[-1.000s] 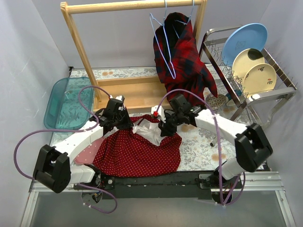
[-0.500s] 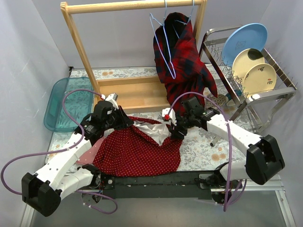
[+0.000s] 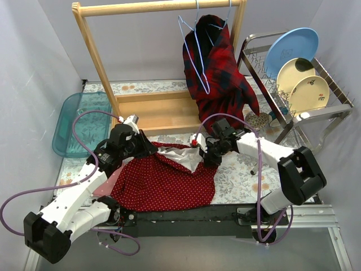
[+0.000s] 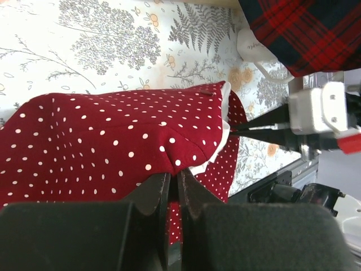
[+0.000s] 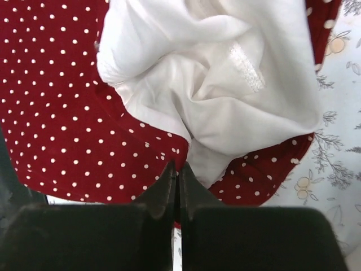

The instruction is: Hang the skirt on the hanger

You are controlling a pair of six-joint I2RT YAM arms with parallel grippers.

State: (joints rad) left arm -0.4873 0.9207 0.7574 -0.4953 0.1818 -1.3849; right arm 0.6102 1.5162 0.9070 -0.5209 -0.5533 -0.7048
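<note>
The red polka-dot skirt [image 3: 163,179] with a white lining lies on the floral table cover, its waist edge lifted and stretched between my two grippers. My left gripper [image 3: 148,149] is shut on the skirt's left waist edge [image 4: 169,158]. My right gripper [image 3: 204,156] is shut on the right edge where the white lining [image 5: 208,84] meets the red cloth. The right gripper also shows in the left wrist view [image 4: 265,127]. An empty light-blue wire hanger [image 3: 193,56] hangs from the wooden rack's top bar [image 3: 158,7], above and behind the skirt.
A red plaid shirt [image 3: 217,68] hangs on a second hanger next to the empty one. The rack's wooden base [image 3: 161,113] stands just behind the skirt. A teal tray [image 3: 73,121] is at the left. A dish rack [image 3: 316,110] with plates is at the right.
The left arm has risen and its gripper has shifted a little towards me. The right gripper has moved right and has just closed on the skirt. The left gripper kept hold of the skirt.
</note>
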